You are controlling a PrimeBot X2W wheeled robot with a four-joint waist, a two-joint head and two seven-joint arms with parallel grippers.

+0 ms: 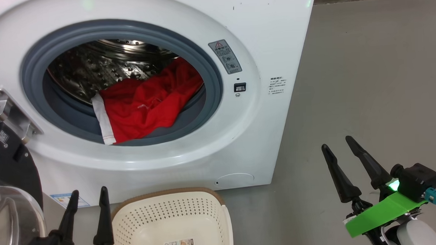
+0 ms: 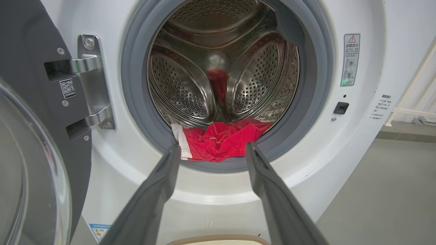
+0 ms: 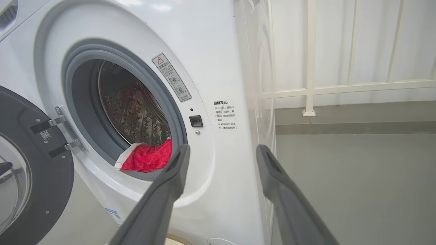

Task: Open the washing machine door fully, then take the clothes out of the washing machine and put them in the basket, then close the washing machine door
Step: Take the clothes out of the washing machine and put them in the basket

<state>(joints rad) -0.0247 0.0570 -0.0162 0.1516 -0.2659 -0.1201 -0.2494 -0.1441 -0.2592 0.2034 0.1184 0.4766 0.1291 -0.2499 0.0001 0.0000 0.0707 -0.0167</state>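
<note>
Head view: door (image 1: 6, 165) swung wide at 9 o'clock, clothes (image 1: 147, 99) in the washer (image 1: 266, 43), both grippers empty.

And here we are at the unloading step, by the look of it. The door-opening part seems done, and the red heap lies at 5 o'clock in the drum (image 1: 101, 65) mouth, its white band draped onto the gasket (image 1: 31, 71). The basket (image 1: 170, 220) waits at 6 o'clock, right under the opening, with nothing seen in it. The left gripper (image 1: 89, 191) sits at 7 o'clock beside the basket, fingers spread and holding nothing. In its own wrist view it lines up squarely on the clothes. The right gripper (image 1: 336, 142) hangs at 4 o'clock over the floor, also spread, well apart from the washer. Next move, I'd say: reach the left one over the gasket lip, close on a good fold of red fabric, then lift it clear and drop it in the basket.
</note>
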